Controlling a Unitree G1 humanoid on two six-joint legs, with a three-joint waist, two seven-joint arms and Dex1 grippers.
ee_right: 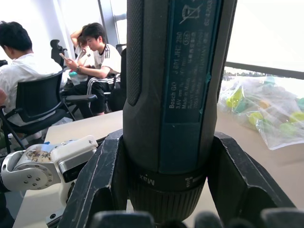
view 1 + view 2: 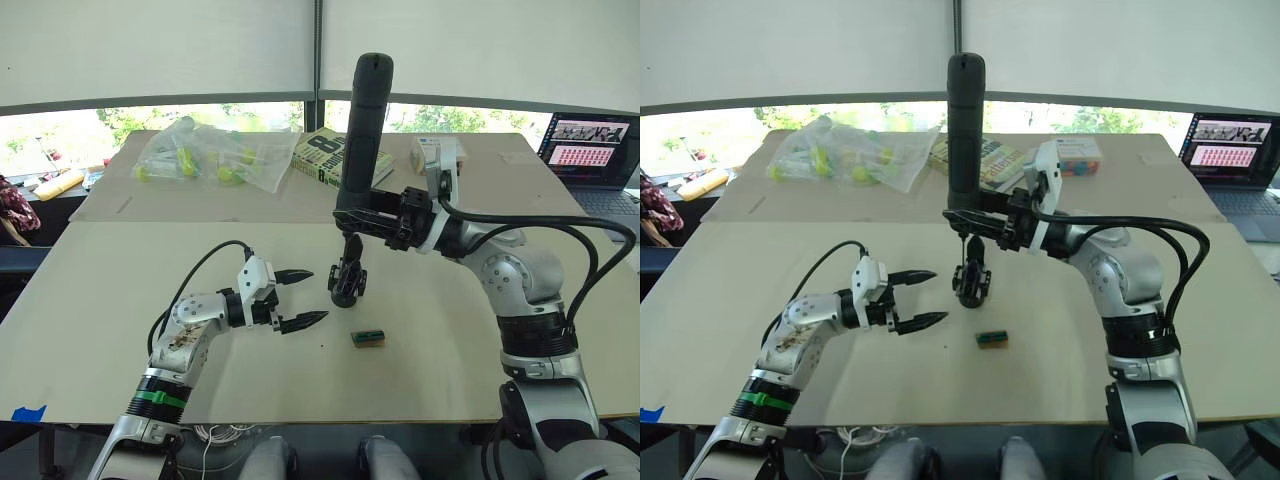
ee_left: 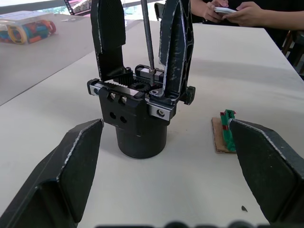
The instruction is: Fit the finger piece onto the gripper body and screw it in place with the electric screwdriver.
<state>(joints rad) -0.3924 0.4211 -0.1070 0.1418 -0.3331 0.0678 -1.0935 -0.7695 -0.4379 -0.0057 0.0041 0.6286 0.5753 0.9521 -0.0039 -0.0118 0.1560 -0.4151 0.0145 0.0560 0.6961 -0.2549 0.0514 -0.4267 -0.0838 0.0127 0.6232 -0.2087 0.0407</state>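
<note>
Black screwdriver (image 2: 362,130) stands upright in the right tool (image 2: 372,215), whose fingers clamp its lower barrel. Its thin metal bit (image 3: 147,35) points straight down and meets a screw on top of the body (image 3: 140,118). The body sits upright on the beige worktop (image 2: 120,300), near its middle, directly under the screwdriver. In the left wrist view two black pointed fingers rise from the body's top plate, one on either side of the bit; which of them is the finger piece cannot be told, though both look seated.

Left tool (image 2: 295,298) hovers just beside the body on the robot's left, fingers spread wide and holding nothing, tips aimed at the body.

A small green-and-brown block (image 2: 368,338) lies flat on the worktop near the body, on the robot's right of it.

On the far worktop: a clear bag (image 2: 205,152) of yellow-green items, a book (image 2: 325,155), and a laptop (image 2: 590,150) at the right edge.
</note>
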